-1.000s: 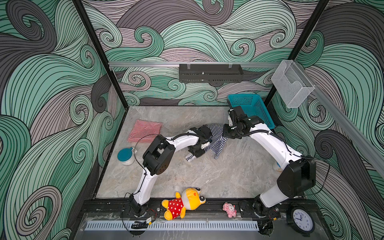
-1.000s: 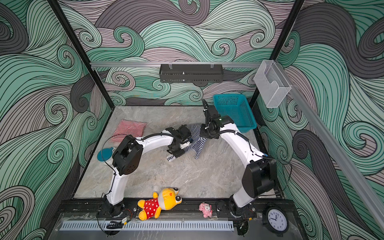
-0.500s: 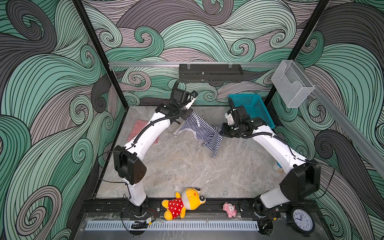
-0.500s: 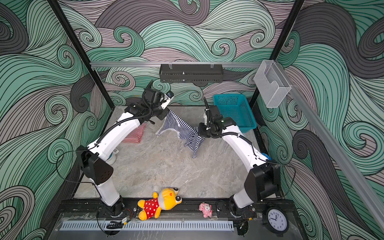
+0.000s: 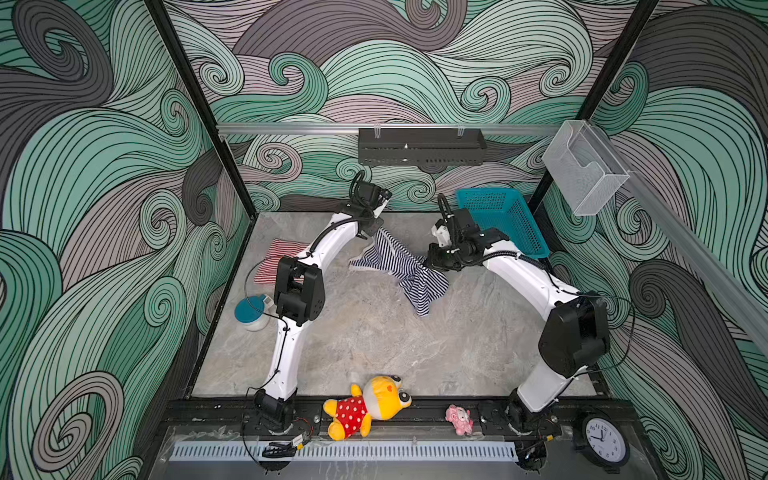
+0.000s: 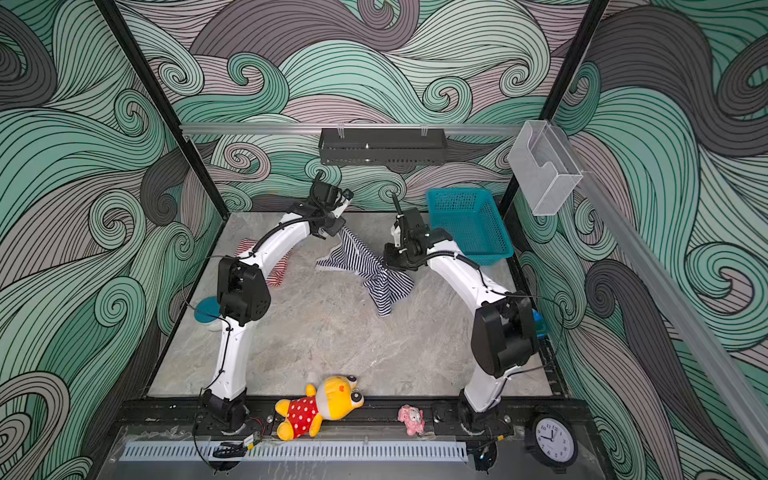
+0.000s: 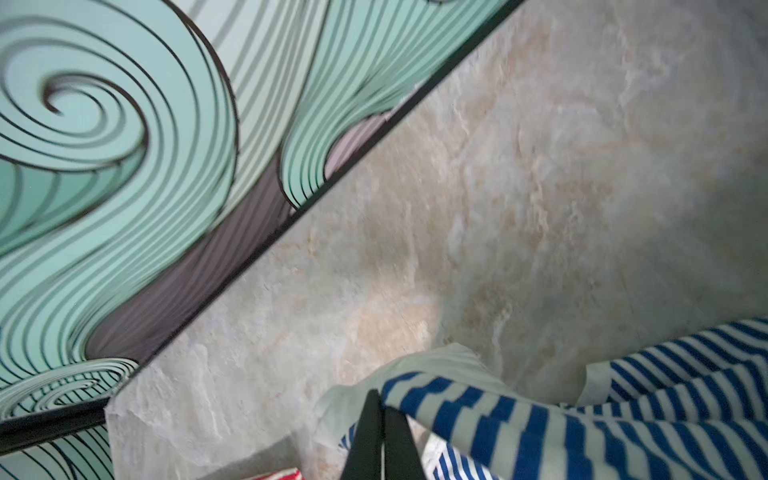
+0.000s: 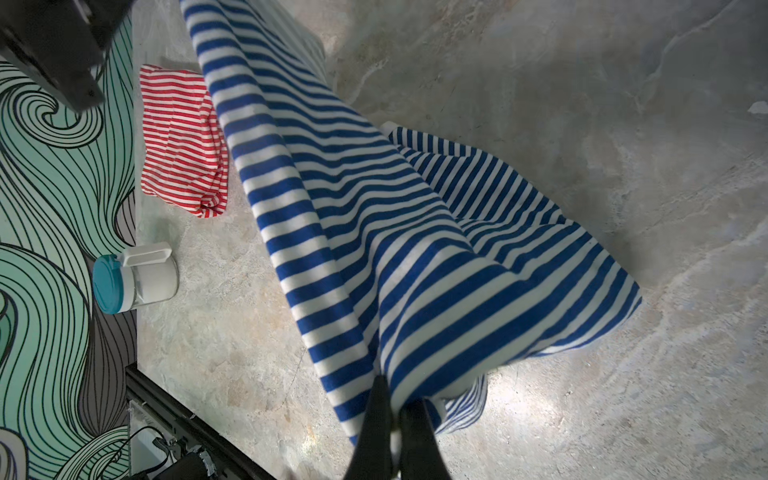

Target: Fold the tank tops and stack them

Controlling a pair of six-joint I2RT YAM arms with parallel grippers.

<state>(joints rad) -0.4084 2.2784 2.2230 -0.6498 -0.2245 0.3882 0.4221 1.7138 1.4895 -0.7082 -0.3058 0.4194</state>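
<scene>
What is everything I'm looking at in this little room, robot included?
table: 1, grey marble, floor of the booth
navy top: 1, navy-and-white stripes, held up over the back middle of the table
red top: 1, red-and-white stripes, folded, back left of the table
basket: 1, teal, back right corner
jar: 1, white with teal lid, left edge
plush: 1, yellow in a red dotted dress, front rail
pink toy: 1, pink, front rail, right of the plush
clock: 1, black rim, white face, front right
tray: 1, black, back wall rail
clear box: 1, see-through, right wall rail
left arm: 1, white and black
right arm: 1, white and black
left hand: 1, black, shut on the navy top
right hand: 1, black, shut on the navy top
</scene>
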